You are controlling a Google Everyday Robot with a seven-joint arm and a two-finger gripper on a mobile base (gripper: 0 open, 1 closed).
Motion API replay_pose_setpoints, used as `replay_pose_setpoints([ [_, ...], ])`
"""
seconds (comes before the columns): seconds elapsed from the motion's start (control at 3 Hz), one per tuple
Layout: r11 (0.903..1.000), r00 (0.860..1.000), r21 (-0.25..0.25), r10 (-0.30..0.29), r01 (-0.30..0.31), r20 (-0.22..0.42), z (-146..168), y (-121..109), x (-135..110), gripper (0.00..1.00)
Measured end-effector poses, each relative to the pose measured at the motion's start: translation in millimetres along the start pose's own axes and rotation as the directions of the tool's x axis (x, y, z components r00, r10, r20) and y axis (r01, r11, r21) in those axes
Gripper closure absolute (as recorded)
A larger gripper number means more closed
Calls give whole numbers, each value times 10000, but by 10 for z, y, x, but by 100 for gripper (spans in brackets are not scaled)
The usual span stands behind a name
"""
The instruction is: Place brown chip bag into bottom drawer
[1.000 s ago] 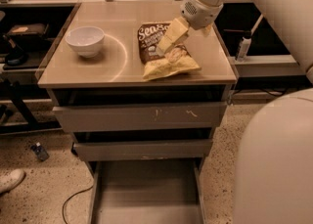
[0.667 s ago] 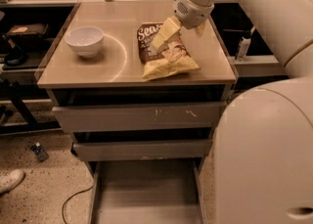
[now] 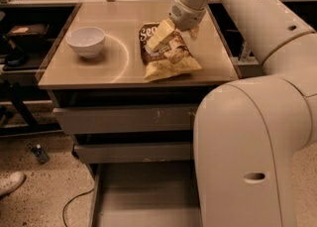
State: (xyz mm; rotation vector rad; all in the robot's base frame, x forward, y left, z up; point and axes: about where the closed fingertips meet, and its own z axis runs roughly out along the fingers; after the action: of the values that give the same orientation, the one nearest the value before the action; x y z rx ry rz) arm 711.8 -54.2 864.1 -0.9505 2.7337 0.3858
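Observation:
The brown chip bag (image 3: 171, 58) lies flat on the cabinet top (image 3: 124, 70), right of centre, dark top with white lettering facing the back and yellow part toward the front edge. My gripper (image 3: 176, 35) hangs over the bag's upper part, open. One pale finger (image 3: 158, 36) hovers over the bag's dark top; the other shows at the bag's right edge. The bottom drawer (image 3: 143, 196) is pulled out below, its flat grey floor bare; my arm hides its right side.
A white bowl (image 3: 85, 41) stands on the cabinet top at the left. Two shut grey drawer fronts (image 3: 124, 119) sit above the open drawer. My large arm housing (image 3: 247, 156) fills the right foreground. A shoe (image 3: 10, 184), a cable and a small object lie on the floor at left.
My gripper has shifted a little left and down over the bag's top. My arm housing has swung in and now covers much more of the right foreground. The bag has not moved.

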Motion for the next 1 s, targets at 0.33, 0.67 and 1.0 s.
replay_pose_setpoints([
  [0.33,9991,9996,-359,222,-228,-154,158,59,-71,0],
  [0.67,9969,9984,-586,511,-524,-233,286,77,-76,0],
  [1.0,9948,9974,-727,708,-714,-103,346,54,-89,0],
])
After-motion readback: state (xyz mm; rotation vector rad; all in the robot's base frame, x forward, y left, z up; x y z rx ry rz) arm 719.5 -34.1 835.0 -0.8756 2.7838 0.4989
